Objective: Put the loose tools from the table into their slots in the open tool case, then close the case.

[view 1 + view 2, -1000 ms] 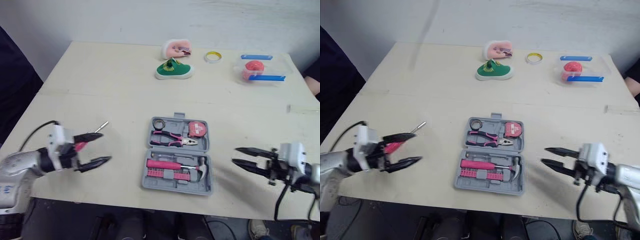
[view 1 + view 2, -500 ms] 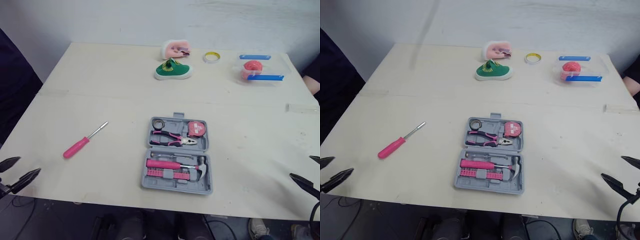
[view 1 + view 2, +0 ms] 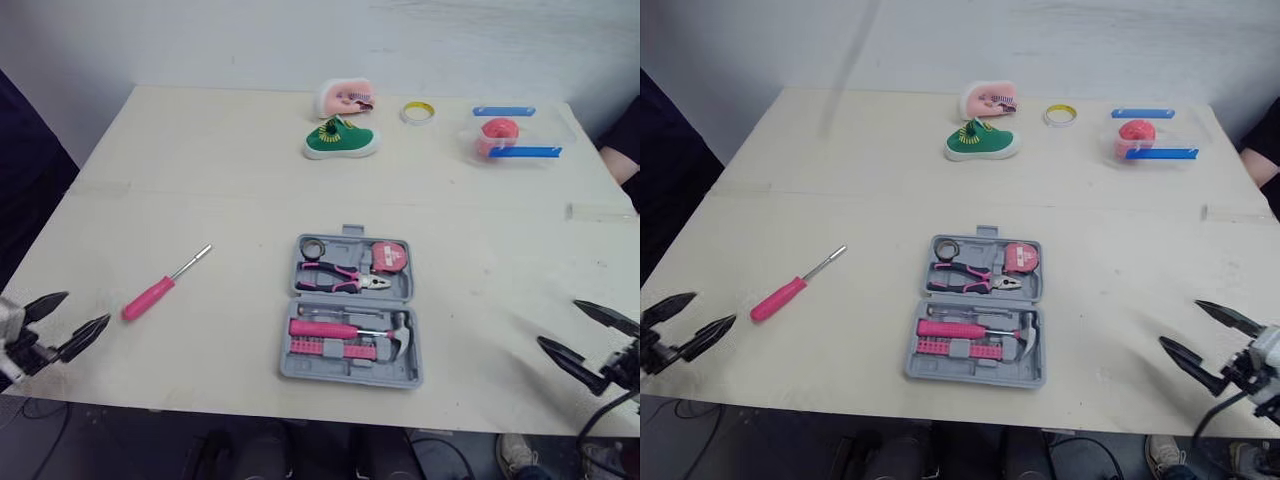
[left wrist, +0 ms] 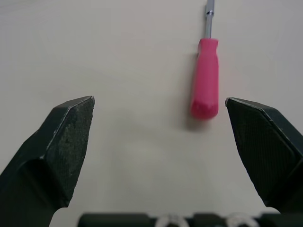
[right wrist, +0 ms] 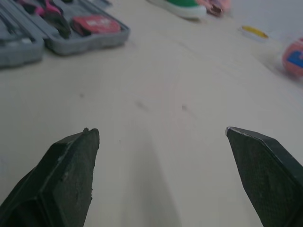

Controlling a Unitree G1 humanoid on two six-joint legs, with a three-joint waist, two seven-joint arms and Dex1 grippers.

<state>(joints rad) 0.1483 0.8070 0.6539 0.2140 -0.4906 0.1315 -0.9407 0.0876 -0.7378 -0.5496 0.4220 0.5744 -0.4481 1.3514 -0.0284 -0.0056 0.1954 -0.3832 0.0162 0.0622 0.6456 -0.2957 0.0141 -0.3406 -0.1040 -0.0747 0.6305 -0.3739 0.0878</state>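
The grey tool case [image 3: 352, 310] lies open mid-table with pink pliers, a tape measure, a hammer and a bit strip in its slots. A loose pink-handled screwdriver [image 3: 161, 285] lies on the table to its left, also the screwdriver [image 4: 205, 82] in the left wrist view. My left gripper [image 3: 68, 322] is open at the table's front left corner, short of the screwdriver, with nothing between its fingers. My right gripper [image 3: 586, 334] is open near the front right edge, well right of the case [image 5: 57, 33].
At the table's far side sit a green shoe [image 3: 341, 140], a pink item [image 3: 348, 97], a yellow tape ring [image 3: 417, 112] and a clear box [image 3: 514, 137] holding a red object. A person's elbow [image 3: 627, 155] shows at the right edge.
Both grippers have moved out over the table's front corners. The screwdriver lies free on the table, where a second ago it was between the left gripper's fingers.
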